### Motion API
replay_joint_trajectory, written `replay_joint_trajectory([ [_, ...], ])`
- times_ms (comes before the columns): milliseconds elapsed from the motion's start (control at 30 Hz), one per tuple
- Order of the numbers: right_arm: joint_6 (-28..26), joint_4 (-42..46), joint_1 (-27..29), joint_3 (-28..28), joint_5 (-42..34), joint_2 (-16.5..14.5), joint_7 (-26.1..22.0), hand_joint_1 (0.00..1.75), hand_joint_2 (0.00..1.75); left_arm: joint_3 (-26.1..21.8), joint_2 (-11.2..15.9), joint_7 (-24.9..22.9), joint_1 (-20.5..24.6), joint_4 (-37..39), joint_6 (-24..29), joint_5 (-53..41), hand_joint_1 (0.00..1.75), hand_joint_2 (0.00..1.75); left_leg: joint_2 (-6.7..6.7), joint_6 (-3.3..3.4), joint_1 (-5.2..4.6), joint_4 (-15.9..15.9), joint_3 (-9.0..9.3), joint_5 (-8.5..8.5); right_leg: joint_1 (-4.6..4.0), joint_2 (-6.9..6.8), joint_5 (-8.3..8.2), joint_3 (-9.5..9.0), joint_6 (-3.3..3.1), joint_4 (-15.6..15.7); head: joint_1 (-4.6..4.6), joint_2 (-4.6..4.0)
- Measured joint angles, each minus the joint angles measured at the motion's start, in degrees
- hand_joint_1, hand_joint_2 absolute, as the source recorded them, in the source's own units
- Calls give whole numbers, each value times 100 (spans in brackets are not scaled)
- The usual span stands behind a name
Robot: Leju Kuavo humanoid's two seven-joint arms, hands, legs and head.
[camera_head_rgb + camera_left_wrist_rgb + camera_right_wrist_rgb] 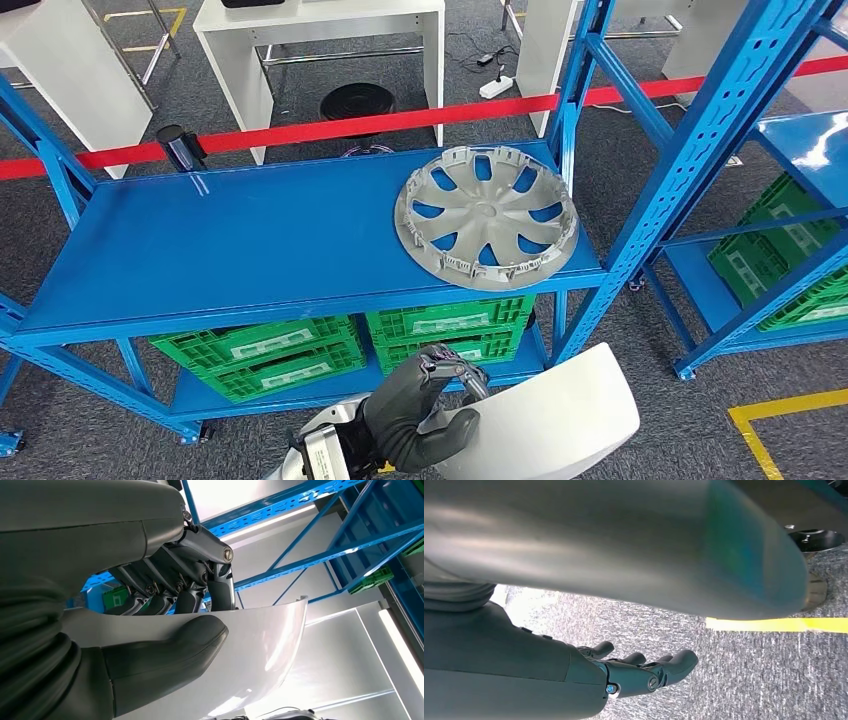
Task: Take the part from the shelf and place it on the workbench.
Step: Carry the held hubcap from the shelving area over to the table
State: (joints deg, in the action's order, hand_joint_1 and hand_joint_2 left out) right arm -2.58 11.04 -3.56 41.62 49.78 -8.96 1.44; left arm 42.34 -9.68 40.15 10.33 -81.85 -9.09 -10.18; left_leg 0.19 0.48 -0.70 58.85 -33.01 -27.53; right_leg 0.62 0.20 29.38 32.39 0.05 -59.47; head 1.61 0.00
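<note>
I have the white panel [560, 415] at the bottom centre of the head view, pinched by my left hand [425, 405], thumb on its near face and fingers [220, 587] behind its far edge. Its length runs away to the right, and my right hand [644, 672] hangs with fingers loosely spread, holding nothing.

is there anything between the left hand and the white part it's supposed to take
No. The left hand already grips the glossy white curved panel, thumb on one face and fingers over the edge. The workbench is out of frame, so the path to it cannot be judged.
</note>
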Motion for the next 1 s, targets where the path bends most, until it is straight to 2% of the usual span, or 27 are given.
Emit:
replay_joint_trajectory([
  [333,0,0,-3,0,-1,1,8,0,0,2,0,0,12,46,0,4,175,175,0,-15,-3,-7,-5,9,3,0,-1,2,-2,-1,-1,0],
  [600,0,0,-3,0,-5,0,11,0,0,5,0,0,12,49,-3,4,175,175,0,-6,-12,6,-16,5,13,0,-17,-2,24,17,-1,0],
  [767,0,0,-3,2,-5,0,36,0,0,39,-1,1,29,48,-27,4,175,175,-7,84,-50,35,-36,7,52,-3,-59,-10,101,54,4,0],
  [800,0,0,-3,2,-5,3,38,0,0,46,-7,1,39,47,-29,4,175,175,-5,108,-31,-5,-25,44,54,-4,-59,-9,120,48,5,0],
  [833,0,0,-4,3,-5,5,36,0,0,51,-12,1,52,46,-32,4,175,175,1,133,-14,-57,-12,89,49,-4,-28,4,139,17,4,0],
  [900,2,0,-5,5,-2,11,21,0,0,60,-25,1,78,48,-34,4,175,175,18,178,25,-151,-8,168,35,-3,247,139,156,-303,-12,0],
  [967,4,0,-2,7,5,15,2,0,0,70,-26,1,88,61,-35,4,175,175,30,198,20,-145,-63,200,33,0,653,409,172,-954,-31,0],
  [1000,4,0,1,7,9,17,-8,0,0,75,-23,0,87,70,-35,4,175,175,33,195,22,-126,-102,210,39,0,772,514,186,-1238,-35,0],
])
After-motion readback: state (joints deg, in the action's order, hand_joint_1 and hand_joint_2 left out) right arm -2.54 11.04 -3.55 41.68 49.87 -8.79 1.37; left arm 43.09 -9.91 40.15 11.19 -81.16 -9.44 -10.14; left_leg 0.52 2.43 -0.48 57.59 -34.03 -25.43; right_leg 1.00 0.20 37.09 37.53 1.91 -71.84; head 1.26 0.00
